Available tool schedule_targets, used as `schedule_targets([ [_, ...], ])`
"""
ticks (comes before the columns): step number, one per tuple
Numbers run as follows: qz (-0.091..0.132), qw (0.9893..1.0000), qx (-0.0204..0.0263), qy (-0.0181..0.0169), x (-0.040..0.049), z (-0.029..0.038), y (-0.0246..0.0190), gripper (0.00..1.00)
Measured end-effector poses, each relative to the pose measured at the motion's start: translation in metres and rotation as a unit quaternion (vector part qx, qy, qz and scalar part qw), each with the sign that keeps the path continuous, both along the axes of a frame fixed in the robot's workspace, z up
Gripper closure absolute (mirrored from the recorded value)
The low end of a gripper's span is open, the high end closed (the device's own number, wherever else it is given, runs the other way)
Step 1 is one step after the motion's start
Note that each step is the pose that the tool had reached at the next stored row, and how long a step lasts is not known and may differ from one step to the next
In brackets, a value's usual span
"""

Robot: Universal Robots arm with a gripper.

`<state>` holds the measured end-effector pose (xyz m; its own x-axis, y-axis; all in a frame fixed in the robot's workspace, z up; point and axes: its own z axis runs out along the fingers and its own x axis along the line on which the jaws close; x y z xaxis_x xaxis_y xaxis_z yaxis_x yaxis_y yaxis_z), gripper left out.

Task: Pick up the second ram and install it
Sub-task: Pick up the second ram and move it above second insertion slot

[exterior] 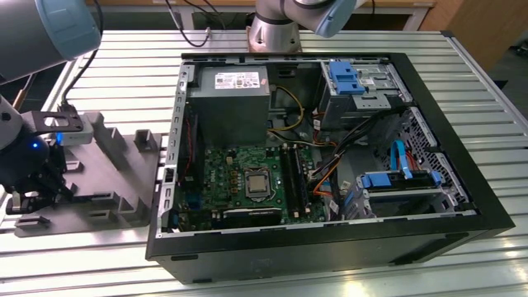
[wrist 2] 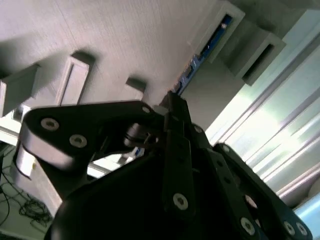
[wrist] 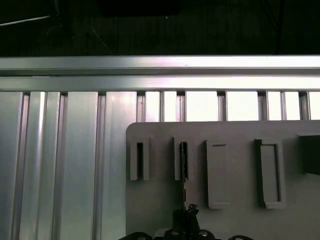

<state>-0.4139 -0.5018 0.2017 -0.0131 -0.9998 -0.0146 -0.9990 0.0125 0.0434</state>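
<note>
Gripper point(wrist 2: 172, 114) over the grey tray point(exterior: 111, 185) at the exterior view's left, fingers pinched together on the second ram point(wrist 2: 201, 54), whose far end sits in a tray slot.

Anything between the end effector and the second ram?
Nothing visible. The end effector is closed on the end of the thin dark memory stick, which stands on edge in a slot of the grey moulded plastic tray.
</note>
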Motion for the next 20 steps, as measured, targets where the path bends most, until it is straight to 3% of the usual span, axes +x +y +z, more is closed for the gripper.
schedule_targets([
  [20, 0.002, 1.0, 0.0002, -0.0001, 0.0, 0.0015, 0.0, 0.89],
])
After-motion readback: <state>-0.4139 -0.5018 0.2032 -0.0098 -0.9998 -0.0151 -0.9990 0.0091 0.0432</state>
